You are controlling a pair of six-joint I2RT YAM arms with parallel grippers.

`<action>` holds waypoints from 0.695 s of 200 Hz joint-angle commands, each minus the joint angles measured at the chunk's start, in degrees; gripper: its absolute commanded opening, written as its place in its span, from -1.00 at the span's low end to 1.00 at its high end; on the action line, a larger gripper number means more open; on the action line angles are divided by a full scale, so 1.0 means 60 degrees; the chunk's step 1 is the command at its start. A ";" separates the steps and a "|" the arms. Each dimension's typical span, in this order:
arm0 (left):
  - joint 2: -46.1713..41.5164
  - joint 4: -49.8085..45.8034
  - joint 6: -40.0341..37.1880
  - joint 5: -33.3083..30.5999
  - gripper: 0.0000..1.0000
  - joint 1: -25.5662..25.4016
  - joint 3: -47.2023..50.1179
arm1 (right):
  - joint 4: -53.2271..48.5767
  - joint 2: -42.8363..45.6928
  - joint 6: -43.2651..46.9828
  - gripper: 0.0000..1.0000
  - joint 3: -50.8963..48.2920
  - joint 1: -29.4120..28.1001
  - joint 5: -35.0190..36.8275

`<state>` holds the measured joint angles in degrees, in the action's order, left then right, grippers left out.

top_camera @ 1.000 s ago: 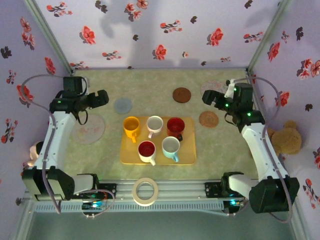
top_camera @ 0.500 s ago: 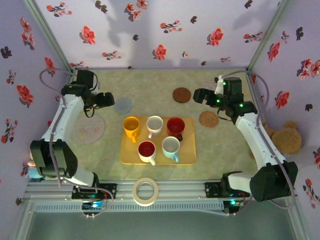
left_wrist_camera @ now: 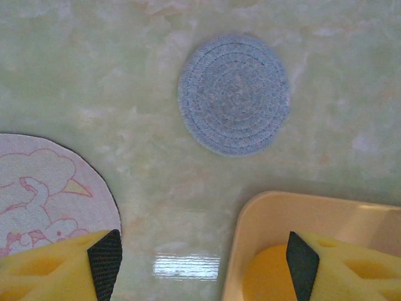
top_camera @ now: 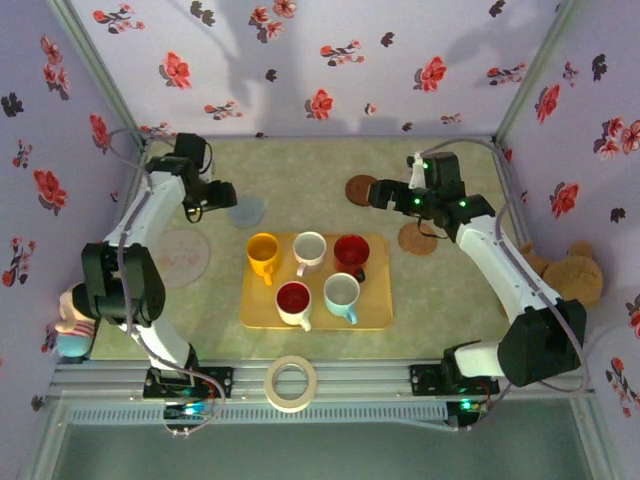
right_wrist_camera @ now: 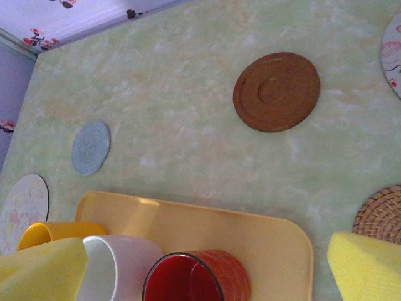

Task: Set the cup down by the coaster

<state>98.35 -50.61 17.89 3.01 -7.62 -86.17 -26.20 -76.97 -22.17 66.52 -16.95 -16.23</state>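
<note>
Left gripper (top_camera: 222, 195) above the table (top_camera: 450, 300) at far left, jaws apart, nothing between them (wrist view: pads flank bare surface). Blue coaster (left_wrist_camera: 234, 94) lies just ahead of it. Yellow cup (top_camera: 263, 253) stands on the tray (top_camera: 315, 322) with four other cups. Right gripper (top_camera: 378, 196) wide, empty, just beside the brown coaster (top_camera: 363, 189).

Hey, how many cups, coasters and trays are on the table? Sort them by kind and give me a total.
Cups: 5 (yellow cup, cream cup, dark red cup, red-lined white cup, pale blue cup)
Coasters: 5 (grey-blue coaster, brown coaster, wicker coaster, pink cartoon coaster, white-and-pink coaster)
Tray: 1
Total: 11
</note>
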 commanded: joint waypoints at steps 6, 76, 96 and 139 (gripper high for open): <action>0.0450 -0.0246 0.0040 -0.0159 0.46 -0.0034 -0.0371 | 0.0158 -0.0232 -0.0097 0.99 0.0417 -0.0187 0.0261; 0.1801 -0.0078 0.0153 -0.0071 -0.13 -0.0361 -0.1830 | 0.0076 -0.0583 -0.0149 0.99 0.0703 -0.0335 0.0305; 0.2208 -0.0081 0.0098 -0.0034 -0.45 -0.0465 -0.2054 | 0.0268 -0.0697 -0.0228 0.99 0.0722 -0.0368 0.0177; 0.2889 -0.0018 -0.0023 0.0026 -1.00 -0.0652 -0.2220 | -0.0212 -0.1382 0.0324 0.99 0.1790 -0.0452 -0.0258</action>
<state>113.36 -50.11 18.44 2.68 -10.90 -98.13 -26.33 -83.35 -22.31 73.23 -18.87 -15.75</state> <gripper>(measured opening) 0.039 0.996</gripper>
